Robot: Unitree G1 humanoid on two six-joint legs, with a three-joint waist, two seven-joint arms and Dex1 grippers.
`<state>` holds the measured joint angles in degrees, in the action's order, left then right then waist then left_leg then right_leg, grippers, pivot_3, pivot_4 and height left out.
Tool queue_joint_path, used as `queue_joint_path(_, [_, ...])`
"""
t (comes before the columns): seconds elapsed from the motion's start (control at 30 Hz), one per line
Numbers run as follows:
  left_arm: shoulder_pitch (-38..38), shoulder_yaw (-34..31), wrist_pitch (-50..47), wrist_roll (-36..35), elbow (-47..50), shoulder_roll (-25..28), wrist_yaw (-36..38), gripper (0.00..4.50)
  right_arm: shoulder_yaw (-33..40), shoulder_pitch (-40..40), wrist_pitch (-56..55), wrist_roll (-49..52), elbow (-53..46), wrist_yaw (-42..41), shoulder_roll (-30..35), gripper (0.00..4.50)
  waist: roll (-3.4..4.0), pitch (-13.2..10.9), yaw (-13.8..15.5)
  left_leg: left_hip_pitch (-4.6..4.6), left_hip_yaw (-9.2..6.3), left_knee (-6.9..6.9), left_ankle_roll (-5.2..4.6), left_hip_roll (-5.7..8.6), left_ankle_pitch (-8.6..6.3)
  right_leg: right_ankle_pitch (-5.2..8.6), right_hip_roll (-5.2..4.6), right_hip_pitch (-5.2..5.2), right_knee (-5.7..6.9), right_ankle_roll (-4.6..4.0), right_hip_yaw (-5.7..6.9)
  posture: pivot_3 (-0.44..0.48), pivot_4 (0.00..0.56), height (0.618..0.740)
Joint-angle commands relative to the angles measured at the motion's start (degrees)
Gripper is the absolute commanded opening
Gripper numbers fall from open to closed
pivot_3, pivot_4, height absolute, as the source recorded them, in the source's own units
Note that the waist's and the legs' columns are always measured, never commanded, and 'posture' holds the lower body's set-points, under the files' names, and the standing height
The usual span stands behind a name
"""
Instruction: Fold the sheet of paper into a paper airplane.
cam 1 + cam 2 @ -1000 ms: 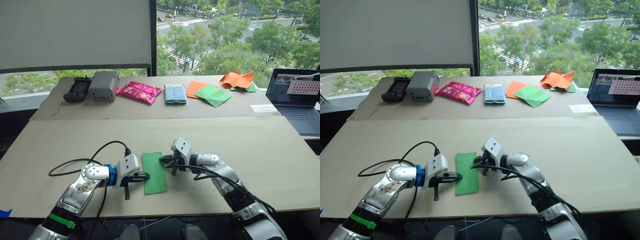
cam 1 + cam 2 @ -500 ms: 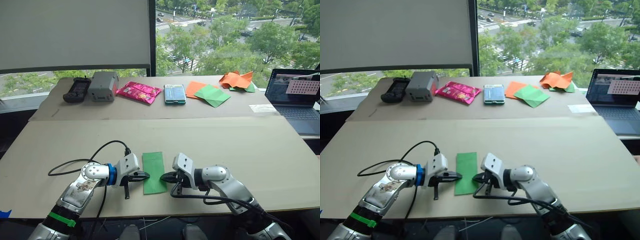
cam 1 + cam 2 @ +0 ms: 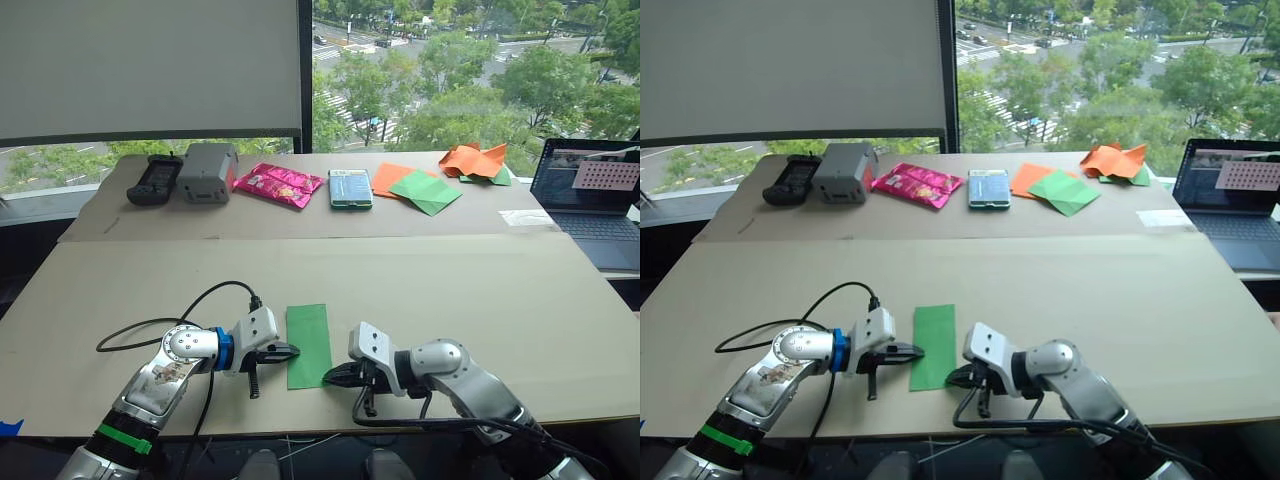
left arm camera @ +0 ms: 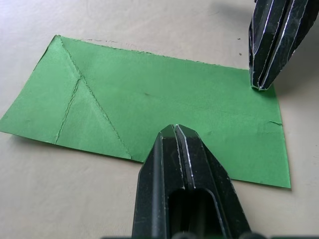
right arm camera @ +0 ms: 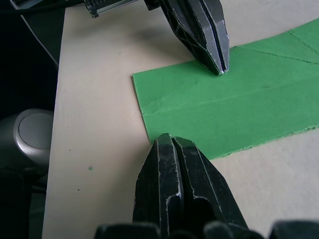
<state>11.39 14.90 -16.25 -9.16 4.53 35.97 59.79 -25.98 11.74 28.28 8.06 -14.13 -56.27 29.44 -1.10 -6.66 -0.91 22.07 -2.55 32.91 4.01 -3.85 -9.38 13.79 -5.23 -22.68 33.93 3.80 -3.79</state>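
Green sheet of paper lies flat on the cardboard tabletop, near the front edge, folded to a narrow strip between the two grippers. Left wrist view shows diagonal creases at the far end, a faint centre crease along its length, and a small tear near the right gripper's corner.

Left gripper: fingers closed together, gripping nothing, tip pressed on the strip's left long edge about midway. Right gripper: fingers likewise closed and empty, tip at the strip's near right corner, touching or just beside the edge.

Handling judgement: very light, thin, limp. It will slide on the smooth board under any sideways push and tear if pinched hard, so it needs pinning with one tip while the other works. Best hold is probably a free long edge or corner, lifted by sliding a fingertip under it; the flat middle offers nothing to grip.
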Motion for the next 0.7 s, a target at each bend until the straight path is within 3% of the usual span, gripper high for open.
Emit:
queue_joint_path(0.03, [0.20,0.59,-0.10,0.80,-0.85,0.34,0.31,0.00,-3.23,-2.58,3.58,-1.02,3.24,-0.51,1.24,0.03,-0.01,0.00,-0.01,0.00,0.00,0.00,0.00,0.00,0.00,0.00,0.00,0.00,0.00,0.00,0.00,0.000,0.150,0.718])
queue_joint_path(0.17, [0.59,0.07,0.80,0.26,-0.66,0.21,0.69,0.00,3.23,-2.80,-1.04,4.85,-2.16,-1.84,0.57,0.03,-0.02,-0.03,0.15,0.00,0.00,0.00,0.02,0.00,-0.01,0.00,0.00,-0.01,-0.01,0.00,0.00,0.000,0.150,0.718])
queue_joint_path(0.4, [1.95,-6.25,-2.10,-6.38,4.07,1.09,1.79,0.00,14.50,-2.67,3.57,14.58,-13.44,1.50,0.94,0.03,-0.12,-0.66,0.08,0.44,0.01,0.00,0.00,-0.01,0.00,0.00,0.03,-0.48,0.00,0.00,0.01,0.000,0.150,0.718])
queue_joint_path(0.6, [0.35,-12.60,-8.73,-13.76,8.98,4.40,3.16,0.00,15.05,-4.97,5.16,13.64,-15.41,6.46,0.89,0.03,-0.24,-0.84,0.05,0.36,-0.01,-0.07,0.00,-0.01,0.00,0.00,0.03,-0.47,0.02,0.00,0.01,0.000,0.150,0.718])
queue_joint_path(0.7, [0.02,-11.93,-7.30,-11.67,6.89,5.92,3.11,0.00,15.73,-6.00,5.75,14.52,-15.95,8.59,0.35,0.03,-0.21,-0.87,0.07,0.36,-0.01,-0.08,0.00,-0.01,0.00,0.00,0.01,-0.47,-0.01,0.00,0.01,0.000,0.150,0.718])
